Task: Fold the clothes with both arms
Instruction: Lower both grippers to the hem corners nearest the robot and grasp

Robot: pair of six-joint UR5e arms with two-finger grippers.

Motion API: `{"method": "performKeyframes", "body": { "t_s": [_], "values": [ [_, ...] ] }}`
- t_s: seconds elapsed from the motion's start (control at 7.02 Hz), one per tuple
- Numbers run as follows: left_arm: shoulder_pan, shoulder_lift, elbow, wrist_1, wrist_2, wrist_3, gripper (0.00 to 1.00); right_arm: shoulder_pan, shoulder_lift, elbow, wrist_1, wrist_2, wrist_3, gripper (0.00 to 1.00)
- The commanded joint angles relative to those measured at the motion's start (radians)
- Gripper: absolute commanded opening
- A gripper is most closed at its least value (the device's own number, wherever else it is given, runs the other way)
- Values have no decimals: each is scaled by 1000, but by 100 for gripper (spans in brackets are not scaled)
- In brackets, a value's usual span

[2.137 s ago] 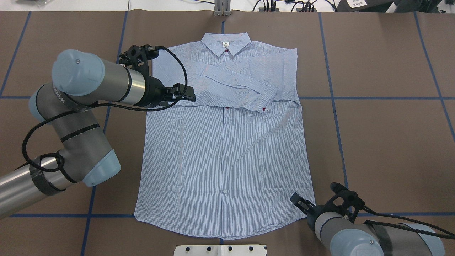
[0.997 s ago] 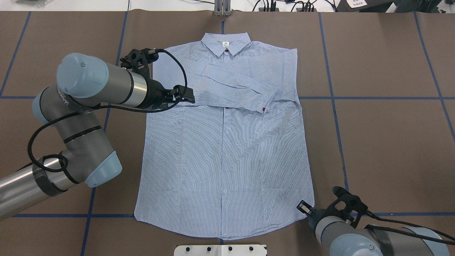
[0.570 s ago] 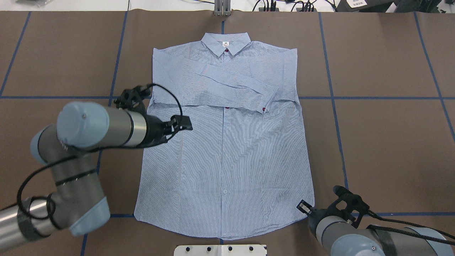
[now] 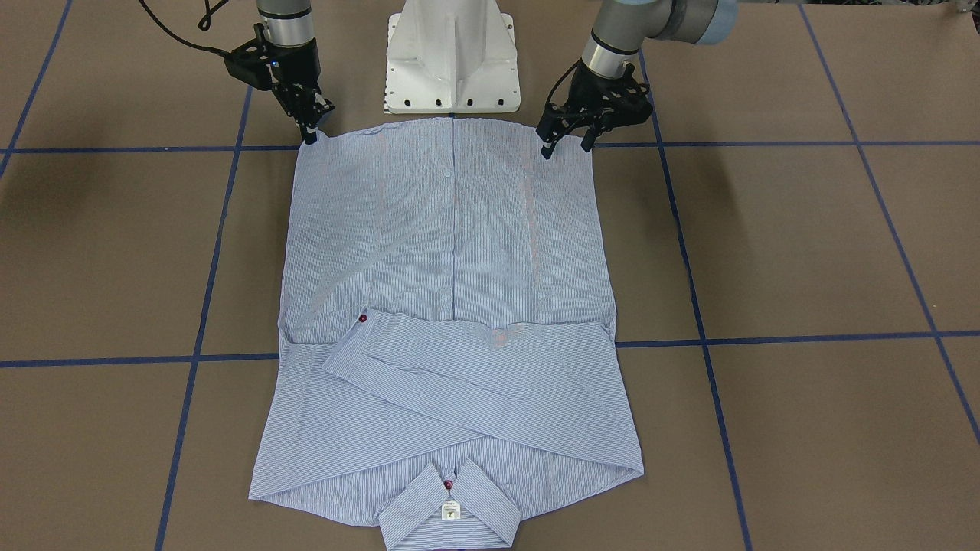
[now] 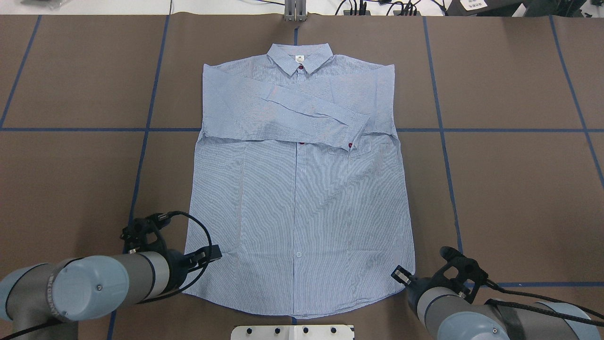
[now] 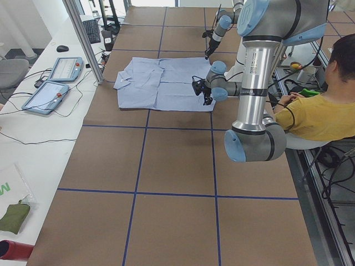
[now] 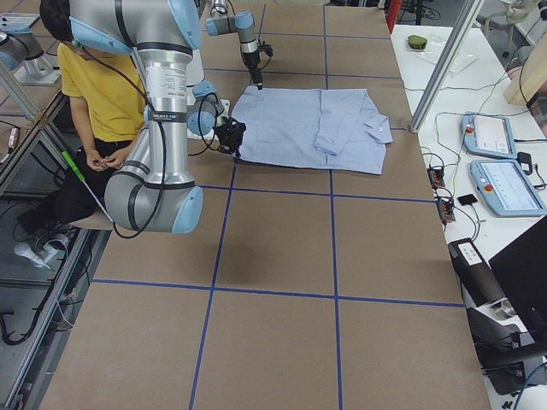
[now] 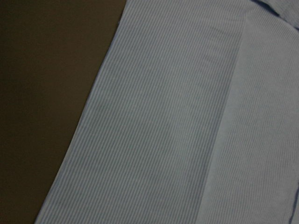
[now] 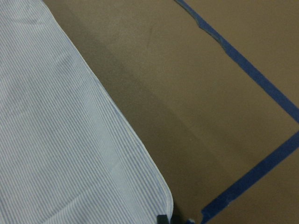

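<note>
Left black two-finger gripper (image 4: 566,145) spread wide, holding nothing, poised over the near hem corner of the light blue-and-white fine-striped long-sleeved cotton shirt (image 5: 297,198); contact with the cloth not resolvable. Right black two-finger gripper (image 4: 310,136) at the opposite hem corner, closed on the rounded cloth edge; the right wrist view catches only a sliver of one black fingertip (image 9: 161,218) next to the flat-lying corner. Shirt flat and buttoned, front up, on the brown paper-covered table marked with blue tape lines (image 5: 519,189), hem nearest both grippers, body running away from them. Pointed collar with small white label (image 5: 299,55) at the end farthest from the grippers. Both sleeves folded across the chest (image 5: 306,111), well beyond the grippers, uppermost cuff with a red button (image 5: 349,145). White metal pedestal base (image 4: 453,53) between the two grippers, just behind the hem.
</note>
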Motion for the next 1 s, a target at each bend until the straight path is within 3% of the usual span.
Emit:
{"method": "performKeyframes", "body": {
  "t_s": [0.0, 0.85],
  "values": [
    [77, 69, -18, 10, 26, -42, 90, -4, 2, -1, 1, 0, 2, 0],
    [78, 73, -12, 10, 34, -49, 78, -2, 2, -1, 2, -2, 0, 0]
  ]
}}
